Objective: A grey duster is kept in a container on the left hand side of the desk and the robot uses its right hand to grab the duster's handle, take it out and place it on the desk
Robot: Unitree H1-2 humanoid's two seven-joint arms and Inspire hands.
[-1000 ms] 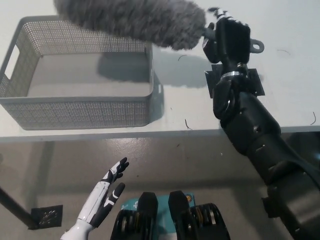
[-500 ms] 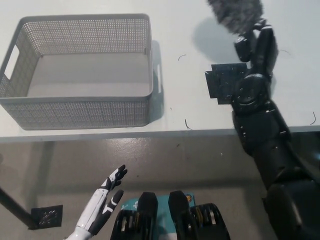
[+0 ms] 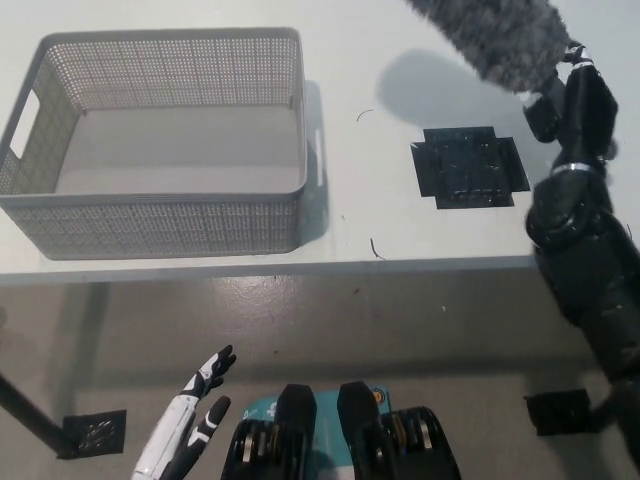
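The black right hand (image 3: 572, 95) is up at the far right of the desk (image 3: 400, 225), its fingers closed around the handle of the grey duster (image 3: 492, 38). The handle itself is hidden inside the grip. The duster's fluffy head slants up and to the left from the hand, towards the top edge of the picture, and part of it is cut off there. It is held above the desk surface, not lying on it: a soft shadow falls on the desk below and to the left of the head. The duster is well apart from the grey container (image 3: 160, 215), which sits on the left side of the desk with nothing visible inside it. The container is a perforated basket with a cut-out handle in its left wall.

Between the container and the right arm lies a flat black marker plate (image 3: 469, 167), just left of the arm and below the duster's head. A few small dark curls of thread or wire lie on the desk near the front edge.

The white left hand (image 3: 190, 425) rests low at the lower left, below the desk edge over the floor, fingers spread and holding nothing
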